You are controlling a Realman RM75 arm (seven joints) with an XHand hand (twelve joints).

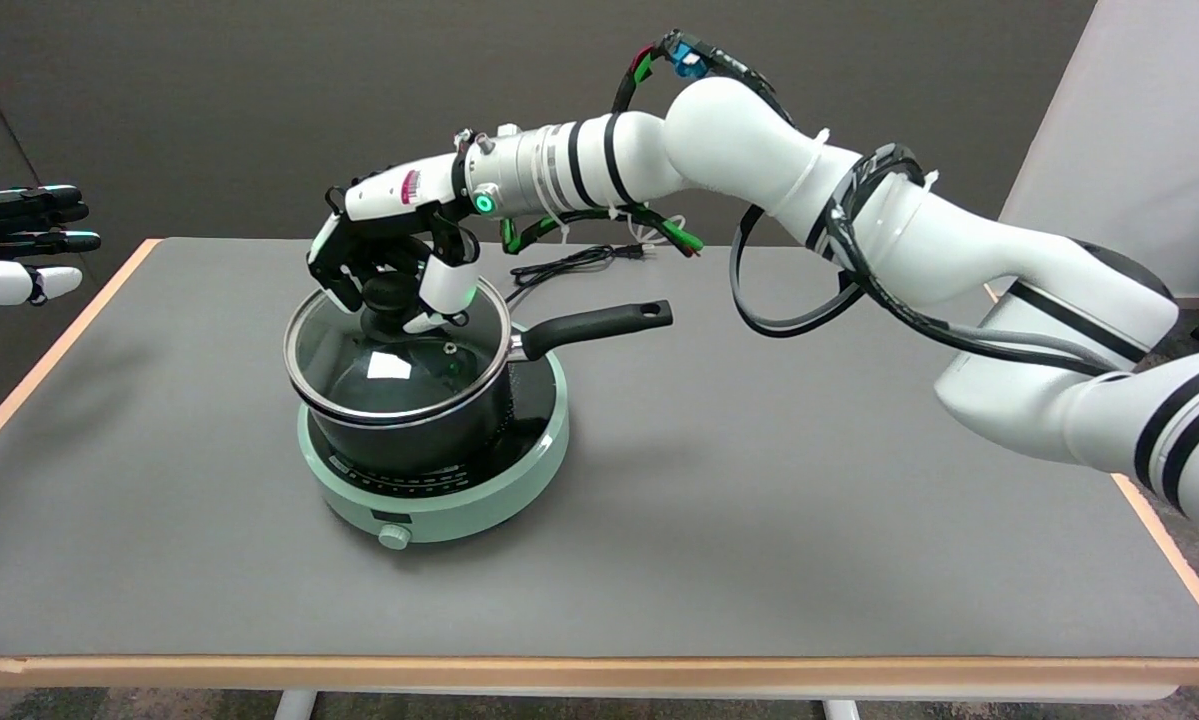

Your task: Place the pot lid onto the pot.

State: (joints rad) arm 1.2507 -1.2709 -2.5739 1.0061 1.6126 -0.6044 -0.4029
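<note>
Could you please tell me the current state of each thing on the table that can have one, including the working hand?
pot lid: tilted over the pot, held by its knob, seemingly not yet seated flat.
pot: upright on the cooker, handle pointing right.
induction cooker: flat on the table, whether it is on cannot be told.
right hand: fingers closed around the lid's knob.
power cord: lying loose behind the cooker.

Glossy glass pot lid [399, 365] with metal rim, matt grey table [759, 480], smooth pale-green plastic cooker [439, 505]
</note>
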